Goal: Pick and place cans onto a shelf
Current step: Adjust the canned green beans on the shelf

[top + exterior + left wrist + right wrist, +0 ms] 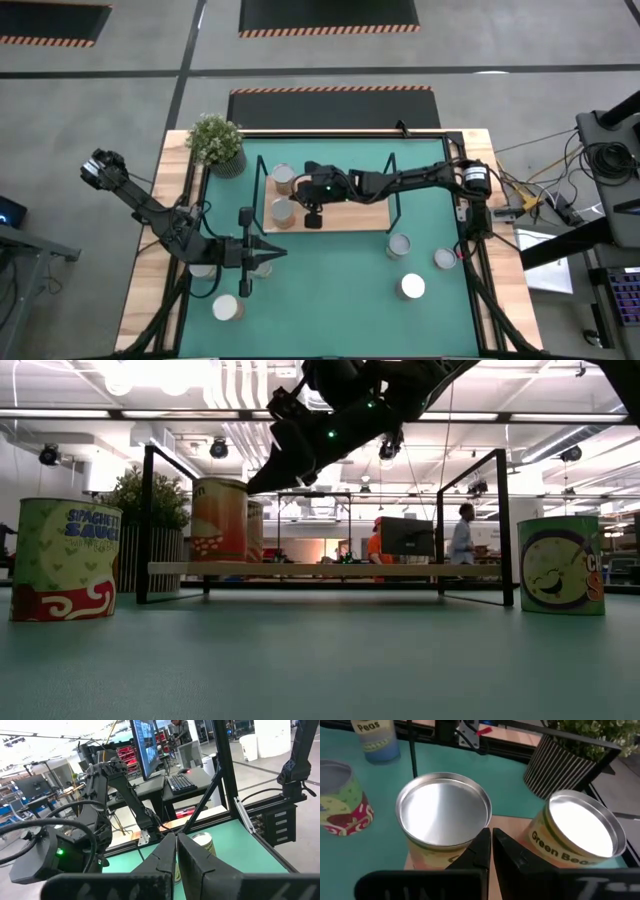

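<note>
Two small silver-topped metal cans (283, 178) are seen standing at nine o'clock on the light-brown wooden shelf (350, 213), apparently so later cans can be fitted beside them, with the right gripper (313, 219) closed empty beside them and the left gripper (270, 254), likewise closed, parked at seven o'clock.

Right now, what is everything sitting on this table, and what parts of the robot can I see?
cans on the shelf: two, silver tops, left end of the board
cans on the mat, right: three, silver tops, right side
cans on the mat, left: at least two, silver tops, by the left arm
shelf: one, light wood in a black wire frame, mid-table
potted plant: one, green, far left corner
mat: one, green, covers the table
right gripper: shut, over the shelf beside the cans
left gripper: shut, over the mat's left part
</note>
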Robot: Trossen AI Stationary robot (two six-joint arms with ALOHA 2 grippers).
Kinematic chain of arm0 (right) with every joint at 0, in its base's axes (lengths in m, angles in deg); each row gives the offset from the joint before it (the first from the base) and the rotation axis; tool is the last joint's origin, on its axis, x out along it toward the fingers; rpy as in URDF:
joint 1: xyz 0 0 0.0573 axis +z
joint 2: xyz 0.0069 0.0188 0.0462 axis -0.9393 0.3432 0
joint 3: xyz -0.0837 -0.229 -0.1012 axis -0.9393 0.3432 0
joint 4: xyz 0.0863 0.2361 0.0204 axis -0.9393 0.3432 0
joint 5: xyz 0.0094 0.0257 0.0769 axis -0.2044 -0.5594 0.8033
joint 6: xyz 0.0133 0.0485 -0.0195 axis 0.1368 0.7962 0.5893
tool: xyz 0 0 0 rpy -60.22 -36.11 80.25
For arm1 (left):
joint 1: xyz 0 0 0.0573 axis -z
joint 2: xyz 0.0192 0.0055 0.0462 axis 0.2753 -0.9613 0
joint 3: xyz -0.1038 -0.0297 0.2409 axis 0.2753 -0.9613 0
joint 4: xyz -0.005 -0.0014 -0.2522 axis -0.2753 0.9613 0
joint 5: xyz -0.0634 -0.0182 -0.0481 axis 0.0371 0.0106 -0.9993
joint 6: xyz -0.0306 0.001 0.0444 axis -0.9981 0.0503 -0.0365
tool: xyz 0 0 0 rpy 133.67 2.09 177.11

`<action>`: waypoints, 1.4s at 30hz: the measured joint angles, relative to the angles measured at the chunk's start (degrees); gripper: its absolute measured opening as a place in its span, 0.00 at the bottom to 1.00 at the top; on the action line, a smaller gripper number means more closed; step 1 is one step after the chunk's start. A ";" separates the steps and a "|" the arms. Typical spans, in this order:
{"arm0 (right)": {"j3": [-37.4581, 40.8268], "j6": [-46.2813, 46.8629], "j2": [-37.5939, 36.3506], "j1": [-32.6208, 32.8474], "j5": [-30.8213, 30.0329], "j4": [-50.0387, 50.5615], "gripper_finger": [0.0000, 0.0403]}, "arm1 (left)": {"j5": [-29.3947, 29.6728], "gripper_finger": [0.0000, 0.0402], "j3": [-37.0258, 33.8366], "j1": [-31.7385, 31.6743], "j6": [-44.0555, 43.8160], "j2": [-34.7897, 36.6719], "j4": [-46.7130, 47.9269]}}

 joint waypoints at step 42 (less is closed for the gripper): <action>-2.66 7.73 12.22 -14.88 16.64 -18.53 0.02 | 0.04 0.00 0.00 -0.02 0.24 0.00 0.07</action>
